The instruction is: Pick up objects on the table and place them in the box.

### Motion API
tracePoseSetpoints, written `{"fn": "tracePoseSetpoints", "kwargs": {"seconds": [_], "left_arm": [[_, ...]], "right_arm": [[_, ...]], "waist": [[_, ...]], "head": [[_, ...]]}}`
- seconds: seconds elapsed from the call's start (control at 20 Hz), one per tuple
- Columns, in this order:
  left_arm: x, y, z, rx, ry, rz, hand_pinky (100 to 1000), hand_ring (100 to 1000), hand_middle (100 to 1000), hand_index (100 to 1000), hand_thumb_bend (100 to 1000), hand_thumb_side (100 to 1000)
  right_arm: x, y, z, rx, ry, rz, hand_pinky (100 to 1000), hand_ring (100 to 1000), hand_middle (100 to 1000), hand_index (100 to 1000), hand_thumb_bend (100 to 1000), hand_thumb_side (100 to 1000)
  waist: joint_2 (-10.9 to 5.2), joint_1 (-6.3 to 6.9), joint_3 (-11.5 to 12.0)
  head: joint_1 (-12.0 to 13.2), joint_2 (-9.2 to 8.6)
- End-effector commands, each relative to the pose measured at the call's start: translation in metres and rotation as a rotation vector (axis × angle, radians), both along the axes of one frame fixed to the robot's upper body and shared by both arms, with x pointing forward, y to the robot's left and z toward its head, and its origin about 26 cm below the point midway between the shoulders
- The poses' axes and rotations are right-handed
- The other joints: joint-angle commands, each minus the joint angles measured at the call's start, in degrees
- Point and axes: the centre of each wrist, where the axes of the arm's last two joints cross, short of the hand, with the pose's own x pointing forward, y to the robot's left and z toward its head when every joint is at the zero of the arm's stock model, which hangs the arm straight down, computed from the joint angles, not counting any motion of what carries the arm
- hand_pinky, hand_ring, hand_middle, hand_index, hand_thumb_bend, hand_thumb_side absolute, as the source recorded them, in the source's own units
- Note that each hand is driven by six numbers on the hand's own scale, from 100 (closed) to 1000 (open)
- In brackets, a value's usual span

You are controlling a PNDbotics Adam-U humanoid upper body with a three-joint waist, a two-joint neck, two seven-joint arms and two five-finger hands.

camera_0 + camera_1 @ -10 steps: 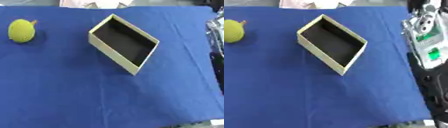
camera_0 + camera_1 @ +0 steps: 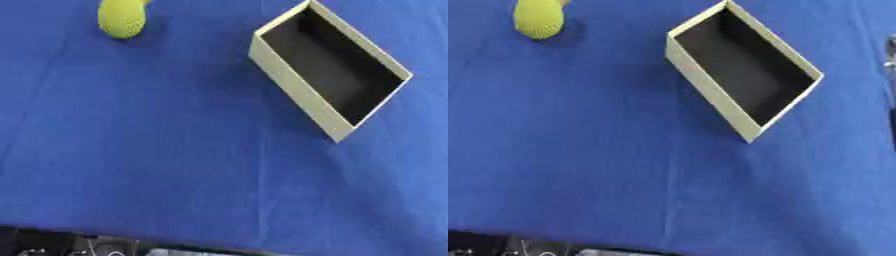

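A yellow-green knitted ball-like object (image 2: 122, 18) lies on the blue cloth at the far left, partly cut by the top edge of the picture. A cream cardboard box (image 2: 331, 70) with a dark, empty inside sits askew at the upper right, one corner pointing toward me. Neither hand shows over the table. Only a thin grey-black sliver of the robot's right side (image 2: 891, 60) shows at the right edge of the right eye view.
The blue cloth (image 2: 175, 165) covers the whole table. Its near edge runs along the bottom, with a dark strip (image 2: 79, 245) below it. Between the box and the near edge lies open cloth.
The whole picture has shifted, so the camera has moved: ball and box now sit higher and further right in view. The right arm at the right edge has almost left the picture.
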Motion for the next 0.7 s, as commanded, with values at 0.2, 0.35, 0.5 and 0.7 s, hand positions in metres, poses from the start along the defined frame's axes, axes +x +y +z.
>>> {"fn": "tracePoseSetpoints", "kwargs": {"seconds": [0.2, 0.35, 0.5, 0.7], "left_arm": [[-0.0050, 0.0040, 0.0037, 0.024, -0.038, 0.019, 861, 903, 915, 923, 711, 499], [-0.0052, 0.0044, 0.0026, 0.026, -0.036, 0.022, 861, 903, 914, 923, 712, 500], [-0.0052, 0.0043, 0.0019, 0.032, -0.035, 0.021, 861, 903, 914, 923, 711, 501], [-0.0053, 0.0044, 0.0019, 0.036, -0.036, 0.020, 862, 903, 914, 923, 711, 500]], "right_arm": [[-0.0069, -0.0048, 0.0112, -0.030, -0.050, -0.030, 812, 817, 808, 865, 132, 941], [-0.0066, -0.0007, 0.0152, -0.033, -0.049, -0.032, 812, 817, 808, 865, 131, 940], [-0.0065, 0.0002, 0.0162, -0.038, -0.048, -0.038, 812, 816, 809, 865, 131, 941], [-0.0065, -0.0009, 0.0153, -0.035, -0.047, -0.047, 812, 816, 810, 866, 131, 941]], "waist": [[-0.80, 0.25, 0.47], [-0.84, 0.28, 0.34], [-0.85, 0.25, 0.17], [-0.88, 0.06, 0.23]], "head": [[0.39, 0.16], [0.21, -0.28], [-1.37, -1.84], [-6.79, -4.50]]}}
